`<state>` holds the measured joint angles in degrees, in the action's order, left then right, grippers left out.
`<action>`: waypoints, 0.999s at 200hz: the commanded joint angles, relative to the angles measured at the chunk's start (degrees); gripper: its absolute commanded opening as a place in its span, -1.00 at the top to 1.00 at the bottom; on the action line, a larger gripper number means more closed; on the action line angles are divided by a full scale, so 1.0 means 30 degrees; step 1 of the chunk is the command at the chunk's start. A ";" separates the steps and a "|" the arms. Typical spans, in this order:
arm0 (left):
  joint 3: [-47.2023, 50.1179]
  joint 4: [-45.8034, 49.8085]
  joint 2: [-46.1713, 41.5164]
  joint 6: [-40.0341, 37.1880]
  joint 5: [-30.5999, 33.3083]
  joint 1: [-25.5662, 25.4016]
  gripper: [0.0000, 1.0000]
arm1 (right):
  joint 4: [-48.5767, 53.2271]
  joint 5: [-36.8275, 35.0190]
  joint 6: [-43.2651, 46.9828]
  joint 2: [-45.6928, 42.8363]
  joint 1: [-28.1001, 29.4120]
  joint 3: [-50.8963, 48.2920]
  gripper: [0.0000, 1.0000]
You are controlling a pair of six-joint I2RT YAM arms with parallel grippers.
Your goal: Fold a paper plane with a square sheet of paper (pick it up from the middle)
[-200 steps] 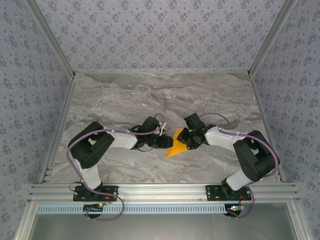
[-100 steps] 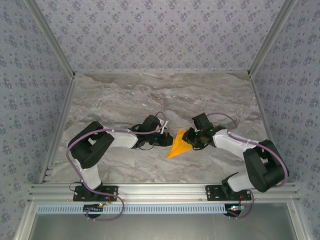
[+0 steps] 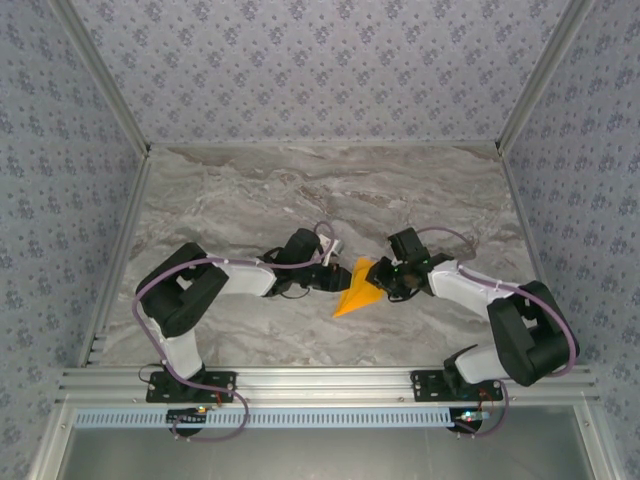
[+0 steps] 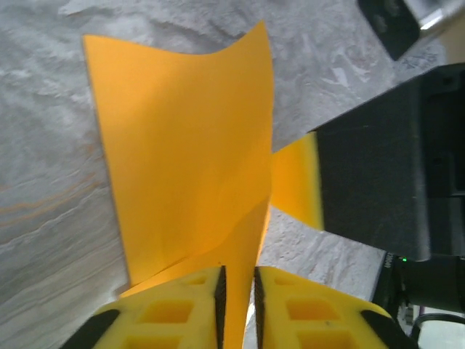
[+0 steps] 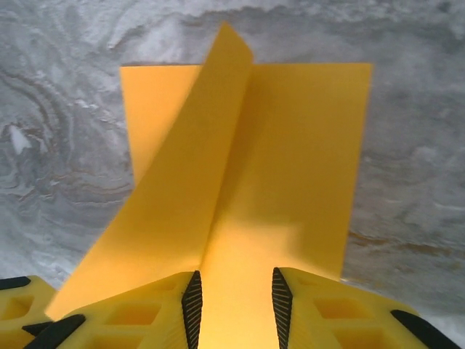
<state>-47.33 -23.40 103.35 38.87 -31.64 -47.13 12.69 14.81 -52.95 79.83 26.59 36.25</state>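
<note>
Looked like a robot test booth, prob. a lab: patterned wall panels w/ metal frame round marble-look table, robot arms bolted on.

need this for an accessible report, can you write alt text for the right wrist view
A partly folded sheet of orange paper lies on a grey marbled table, with a flap on its left raised at a slant. At the bottom edge, the right tool has its two yellow fingers apart, and the paper runs between them.
</note>
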 commanded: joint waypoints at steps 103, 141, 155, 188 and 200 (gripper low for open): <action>-0.0596 0.0489 0.0179 -0.2946 0.1442 -0.1112 0.43 | -0.0975 0.1095 0.0340 0.0062 -0.0134 -0.0270 0.22; -0.0614 0.0990 -0.0206 -0.3450 0.2958 -0.1164 0.80 | 0.0858 -0.0241 0.0775 -0.0514 -0.0296 -0.0543 0.39; -0.0352 0.1055 -0.0692 -0.3480 0.3620 -0.1164 0.84 | 0.1046 -0.0257 0.0905 -0.0392 -0.0380 -0.0553 0.49; 0.0580 0.1750 -0.2269 -0.3059 0.5429 -0.1136 0.90 | 0.0533 0.0177 0.1300 -0.0159 -0.0353 0.0154 0.56; 0.1277 0.1874 -0.3135 -0.2625 0.6290 -0.1052 0.91 | 0.0312 0.0424 0.1536 -0.0098 -0.0273 0.0512 0.56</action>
<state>-46.30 -19.38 99.68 30.04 -19.20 -50.28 13.13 15.70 -50.50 79.48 25.74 35.11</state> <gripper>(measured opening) 0.069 0.222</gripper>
